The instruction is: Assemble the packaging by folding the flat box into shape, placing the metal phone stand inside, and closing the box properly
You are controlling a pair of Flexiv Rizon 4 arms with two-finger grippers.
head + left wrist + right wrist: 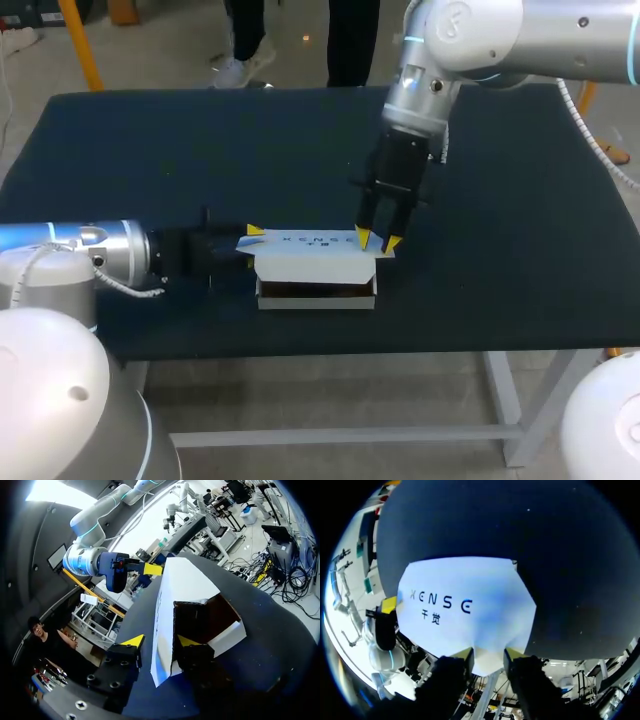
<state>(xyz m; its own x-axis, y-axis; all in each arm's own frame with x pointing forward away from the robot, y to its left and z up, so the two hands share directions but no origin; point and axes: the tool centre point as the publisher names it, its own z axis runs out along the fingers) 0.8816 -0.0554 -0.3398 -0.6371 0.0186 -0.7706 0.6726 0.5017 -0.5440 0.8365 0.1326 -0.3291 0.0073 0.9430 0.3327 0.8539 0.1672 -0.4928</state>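
Observation:
The white box (315,282) lies at the table's near middle. Its printed lid (310,245) is raised at a slant over the dark brown inside (205,617). No phone stand shows. My left gripper (252,245) is at the box's left end; in its wrist view it (160,641) stands open, with the lid's near edge (162,665) between the fingers. My right gripper (377,241) comes down on the lid's right end. In the right wrist view its fingers (487,655) press the lid's corner (487,662) from both sides, below the printed face (465,605).
A dark cloth covers the table (520,230), bare all around the box. My left arm lies low along the near left. My right arm comes down from the far right.

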